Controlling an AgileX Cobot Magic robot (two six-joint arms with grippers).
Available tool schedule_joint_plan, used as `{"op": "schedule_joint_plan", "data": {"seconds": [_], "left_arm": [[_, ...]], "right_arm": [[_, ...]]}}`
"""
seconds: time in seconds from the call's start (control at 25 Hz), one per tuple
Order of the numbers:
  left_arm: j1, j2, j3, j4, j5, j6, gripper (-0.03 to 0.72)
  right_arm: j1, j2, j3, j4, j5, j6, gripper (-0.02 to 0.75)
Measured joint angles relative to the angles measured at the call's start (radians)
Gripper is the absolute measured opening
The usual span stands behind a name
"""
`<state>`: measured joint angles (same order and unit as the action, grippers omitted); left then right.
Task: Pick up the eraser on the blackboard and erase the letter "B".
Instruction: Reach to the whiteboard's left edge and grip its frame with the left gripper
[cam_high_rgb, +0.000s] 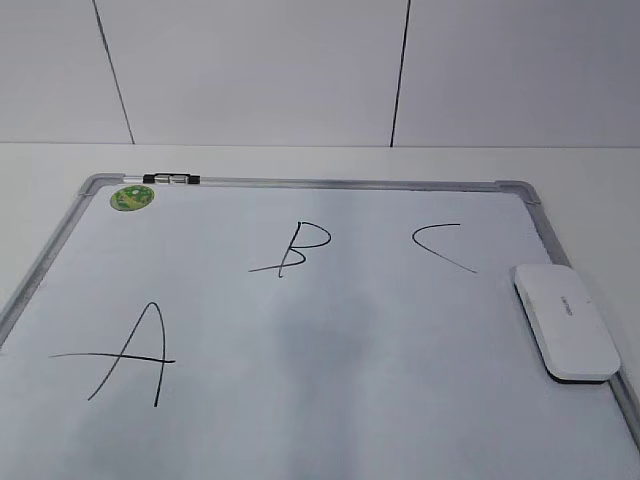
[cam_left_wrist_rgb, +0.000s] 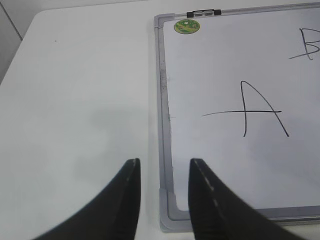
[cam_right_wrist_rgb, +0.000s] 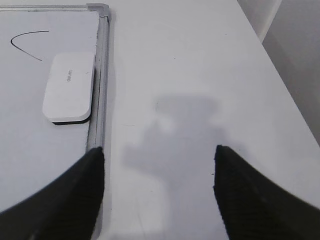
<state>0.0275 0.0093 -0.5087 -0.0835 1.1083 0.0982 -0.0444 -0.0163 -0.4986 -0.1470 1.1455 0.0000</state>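
**A:** What does the exterior view show?

**B:** The blackboard (cam_high_rgb: 330, 400), really a white dry-erase board in a silver frame, lies flat on the white surface (cam_high_rgb: 300, 160). The letter "B" (cam_high_rgb: 300, 247) sits near the board's middle, toward 12 o'clock. The larger "A" (cam_high_rgb: 135, 350) is at 8 o'clock, the open "C" (cam_high_rgb: 440, 245) at 2 o'clock. The eraser (cam_high_rgb: 565, 320) lies at 3 o'clock, just inside the right frame edge, white top up, dark felt showing under its near end. A round green sticker (cam_high_rgb: 132, 197) sits at 11 o'clock beside a small clip (cam_high_rgb: 170, 179) on the top frame. Neither arm shows here.

**A:** And the left wrist view?

**B:** The left gripper (cam_left_wrist_rgb: 162, 167) hangs with its dark fingers parted and empty, over the board's lower-left corner cap (cam_left_wrist_rgb: 170, 202). The "A" is at 3 o'clock; the "B" is cut off at the top right edge.

**A:** The right wrist view?

**B:** The right gripper (cam_right_wrist_rgb: 157, 162) is spread wide, holding nothing, above bare surface just beside the board's right frame. The eraser lies at 10 o'clock, apart from the fingers, below the "C".
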Motion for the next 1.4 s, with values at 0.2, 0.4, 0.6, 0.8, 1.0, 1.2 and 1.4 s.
{"op": "schedule_joint_plan", "data": {"seconds": [0.2,0.4,0.6,0.8,1.0,1.2,1.4], "left_arm": [[0.0,0.0,0.0,-0.002,0.0,0.0,0.291],[0.0,0.0,-0.002,-0.002,-0.009,0.0,0.477],[0.0,0.014,-0.047,-0.006,-0.049,0.0,0.52],[0.0,0.13,-0.077,-0.008,-0.05,0.0,0.523],[0.0,0.257,-0.1,-0.01,-0.073,0.0,0.524],[0.0,0.369,-0.108,-0.024,-0.181,0.0,0.525],[0.0,0.528,-0.11,-0.031,-0.233,0.007,0.521]], "right_arm": [[0.0,0.0,0.0,0.0,0.0,0.0,0.54],[0.0,0.0,0.0,0.0,0.0,0.0,0.54],[0.0,0.0,0.0,0.0,0.0,0.0,0.54],[0.0,0.0,0.0,-0.001,0.0,0.0,0.54],[0.0,0.01,-0.042,0.094,-0.024,-0.082,0.54],[0.0,0.233,-0.168,0.201,-0.058,-0.152,0.54],[0.017,0.456,-0.339,0.283,-0.082,-0.16,0.54]]}}
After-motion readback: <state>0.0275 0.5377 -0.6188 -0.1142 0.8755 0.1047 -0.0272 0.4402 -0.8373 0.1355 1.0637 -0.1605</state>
